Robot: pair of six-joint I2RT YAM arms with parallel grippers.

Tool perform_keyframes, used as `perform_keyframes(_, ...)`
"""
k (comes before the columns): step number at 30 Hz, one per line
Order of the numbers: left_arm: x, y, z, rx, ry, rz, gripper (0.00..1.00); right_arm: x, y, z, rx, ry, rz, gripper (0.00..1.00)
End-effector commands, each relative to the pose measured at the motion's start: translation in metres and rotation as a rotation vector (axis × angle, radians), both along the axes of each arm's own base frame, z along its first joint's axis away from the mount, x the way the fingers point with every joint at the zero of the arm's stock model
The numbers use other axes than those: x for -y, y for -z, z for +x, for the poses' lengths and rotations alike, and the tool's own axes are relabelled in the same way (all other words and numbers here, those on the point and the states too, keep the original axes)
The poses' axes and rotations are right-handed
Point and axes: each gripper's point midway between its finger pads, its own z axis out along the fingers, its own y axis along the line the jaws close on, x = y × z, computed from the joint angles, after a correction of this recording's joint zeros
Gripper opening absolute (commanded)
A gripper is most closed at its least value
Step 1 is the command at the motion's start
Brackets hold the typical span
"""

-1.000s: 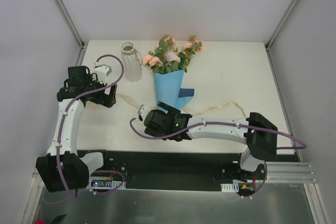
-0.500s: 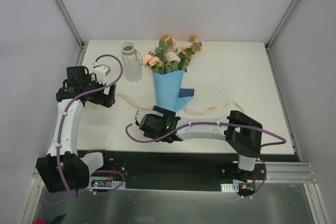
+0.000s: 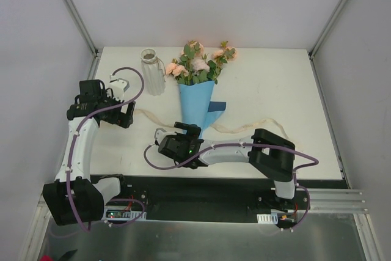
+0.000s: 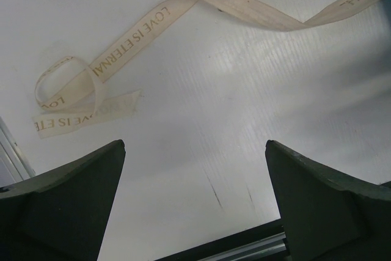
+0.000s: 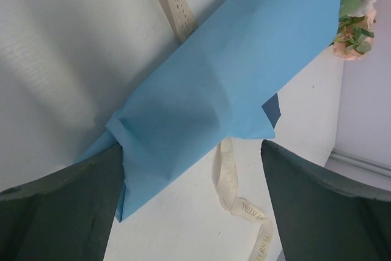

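Lately the right gripper (image 5: pixel 190 151) has moved lower and turned a little, its elbow folded and jaws wide astride the tip of the blue paper-wrapped pink flower bouquet (image 3: pixel 197 99) lying mid-worktop, seemingly not touching it. Farther left, the left gripper (image 4: pixel 194 145) hovers wide open over the cream printed ribbon (image 4: pixel 153 19).

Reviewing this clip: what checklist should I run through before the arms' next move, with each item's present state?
1. Right claw open wide: ok.
2. Blue bouquet wrap, narrow end between that claw's fingers: ok, though off-centre.
3. Finger contact with the wrap: cannot tell.
4. Left claw open and empty: ok.
5. Ribbon lying loose on the table ahead of it, untouched: ok.
6. Vase upright, apart from both arms: ok.
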Motion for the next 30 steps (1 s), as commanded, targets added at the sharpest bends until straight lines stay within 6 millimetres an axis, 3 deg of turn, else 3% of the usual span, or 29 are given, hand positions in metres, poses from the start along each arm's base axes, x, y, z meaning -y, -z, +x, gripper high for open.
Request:
perform_keyframes(1,-0.006,-0.008,-0.002,0.047,0.002,0.034,0.99,0.000,-0.010,0.009,0.095,0.019,-0.015,0.93)
perform_keyframes(4,-0.007,-0.012,-0.002,0.063,0.002,0.042,0.99,-0.001,-0.018,0.010,0.137,0.023,-0.015,0.92)
perform_keyframes(7,-0.009,-0.017,0.000,0.074,-0.014,0.049,0.99,0.001,-0.043,0.014,0.234,0.055,0.034,0.88)
perform_keyframes(8,-0.010,-0.018,0.000,0.078,-0.018,0.050,0.99,-0.002,-0.065,0.017,0.272,0.077,0.122,0.88)
perform_keyframes(13,-0.009,-0.029,0.003,0.109,-0.012,0.052,0.99,0.028,-0.136,0.020,0.401,0.225,0.343,0.92)
perform_keyframes(16,-0.010,-0.032,0.004,0.118,-0.017,0.057,0.99,0.053,-0.150,0.015,0.416,0.291,0.430,0.95)
perform_keyframes(22,-0.011,-0.031,0.006,0.111,-0.016,0.062,0.99,0.103,-0.155,0.002,0.388,0.410,0.523,0.97)
perform_keyframes(25,-0.011,-0.032,0.007,0.114,-0.014,0.058,0.99,0.112,-0.144,-0.004,0.335,0.447,0.567,0.99)
perform_keyframes(30,-0.010,-0.031,0.009,0.107,-0.009,0.053,0.99,0.110,-0.126,-0.009,0.277,0.463,0.569,1.00)
